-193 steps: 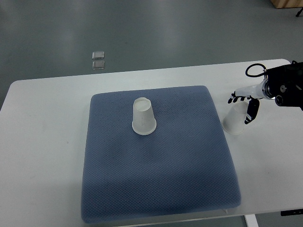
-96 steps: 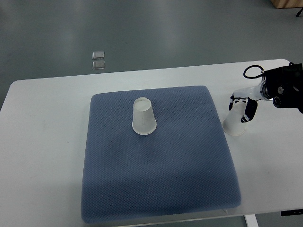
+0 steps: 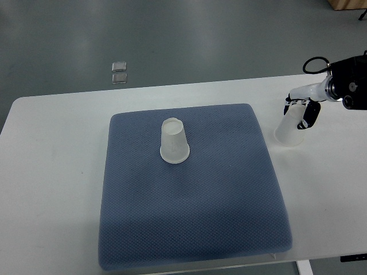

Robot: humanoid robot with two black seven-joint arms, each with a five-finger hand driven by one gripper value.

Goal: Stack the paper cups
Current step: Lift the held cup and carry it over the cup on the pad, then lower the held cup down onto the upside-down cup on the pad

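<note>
At the right of the frame the right hand [image 3: 302, 112] had its fingers closed around the top of an upside-down paper cup [image 3: 290, 130], beside the blue mat [image 3: 195, 229]. The other cup [image 3: 174, 141] stood inverted at upper centre of the mat. The carried cup probably needed lifting clear, keeping level, then lowering squarely over that one.
</note>
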